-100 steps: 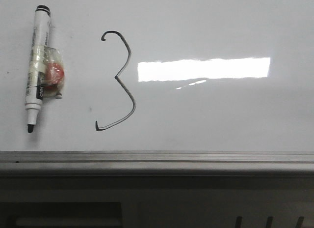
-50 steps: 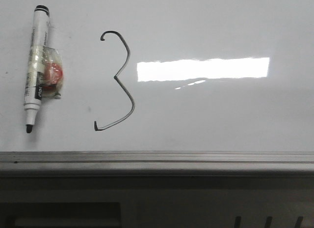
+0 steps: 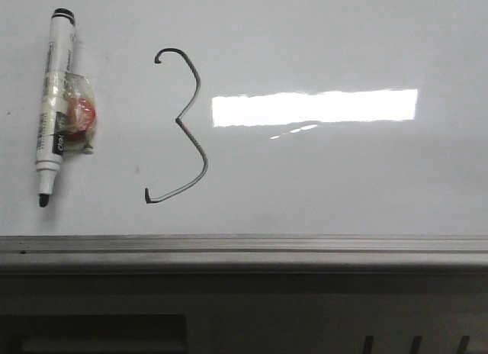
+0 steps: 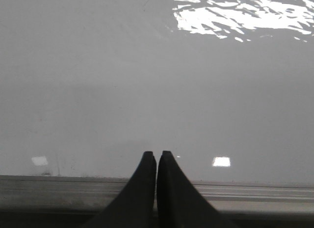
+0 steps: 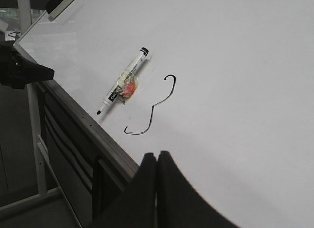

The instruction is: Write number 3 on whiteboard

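A thin dark hand-drawn number 3, tall and angular with hooked ends, stands finished on the large glossy white whiteboard, left of centre in the front view. Just to its right, a bright rectangular light reflection shines off the board's surface without touching the line. Well to the left of the figure lies a white marker pen with a black cap end and dark tip, resting flat on the board, its tip pointing toward the grey metal rail that edges the board's near side. A crumpled clear wrap with a red-orange patch clings to the marker's barrel on the side facing the number.

The right wrist view shows the same drawn figure beside the marker, with the right gripper poised apart from both, its two black fingers pressed together and holding nothing. In the left wrist view, the left gripper hangs over a bare stretch of whiteboard just past the rail, its black fingers likewise closed tip to tip and empty.
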